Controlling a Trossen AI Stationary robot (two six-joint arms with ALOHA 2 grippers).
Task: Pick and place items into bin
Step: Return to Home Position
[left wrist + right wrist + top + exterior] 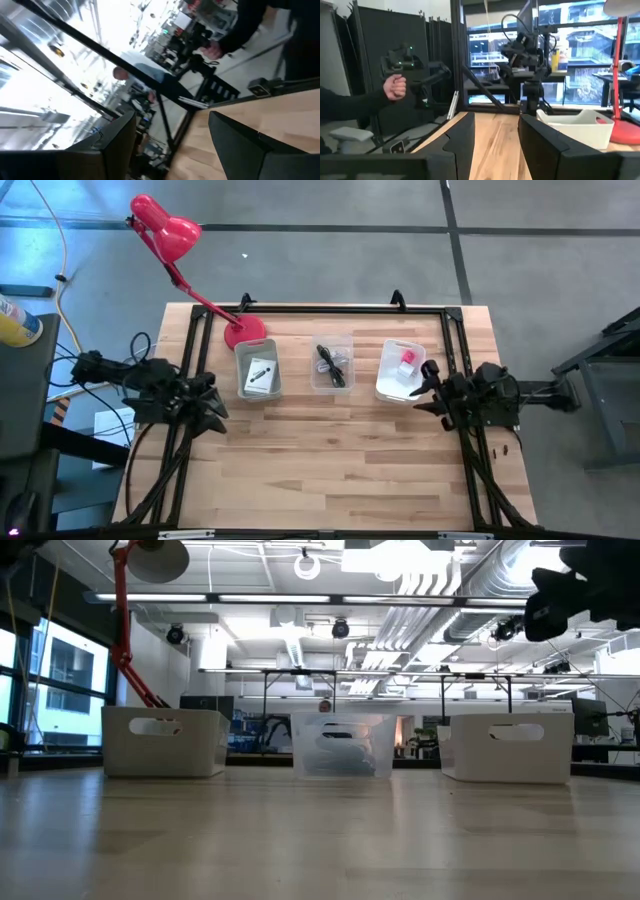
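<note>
Three bins stand in a row at the table's far side. The grey bin [258, 372] holds a white card [261, 372]. The clear bin [332, 365] holds a black cable [331, 363]. The white bin [402, 370] holds a pink cube [408, 357]. My left gripper [216, 406] hovers at the table's left edge, left of the grey bin, open and with nothing between its fingers [172, 125]. My right gripper [422, 388] hovers just right of the white bin, open and also holding nothing [496, 122]. In the low view the bins [340, 745] rest flat on the wood.
A red desk lamp [165, 235] stands with its base [245, 332] behind the grey bin. A black frame rail [330, 308] runs along the far edge. Bare wood [330, 460] lies in front of the bins. A person's hand [395, 86] shows beyond the table.
</note>
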